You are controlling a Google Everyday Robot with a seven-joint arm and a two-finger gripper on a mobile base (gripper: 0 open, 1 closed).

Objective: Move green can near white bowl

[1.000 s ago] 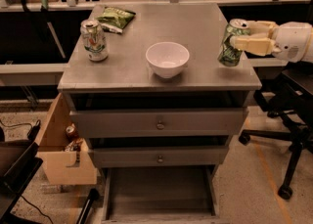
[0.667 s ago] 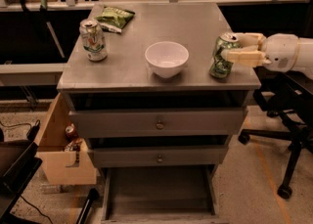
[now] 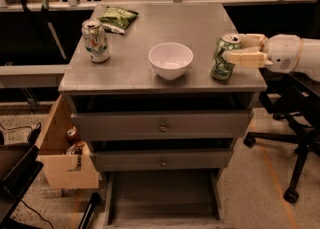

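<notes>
The green can (image 3: 223, 58) stands tilted on the right side of the grey cabinet top (image 3: 130, 68), its silver top leaning right. My gripper (image 3: 239, 49) reaches in from the right and is opening at the can's upper part, one pale finger (image 3: 247, 59) across its front. The white bowl (image 3: 170, 60) sits at the middle of the top, a short gap to the left of the can.
A white-and-silver can (image 3: 95, 41) stands at the left and a flat green snack bag (image 3: 118, 19) lies at the back left. Below are closed drawers and one open bottom drawer (image 3: 162, 198). An office chair base (image 3: 295, 143) stands to the right, a wooden box (image 3: 62, 148) to the left.
My gripper has carried the green can leftward and toward the front, closer to the white bowl. The can is now lower and tilted. The bowl and the other can have not moved.
</notes>
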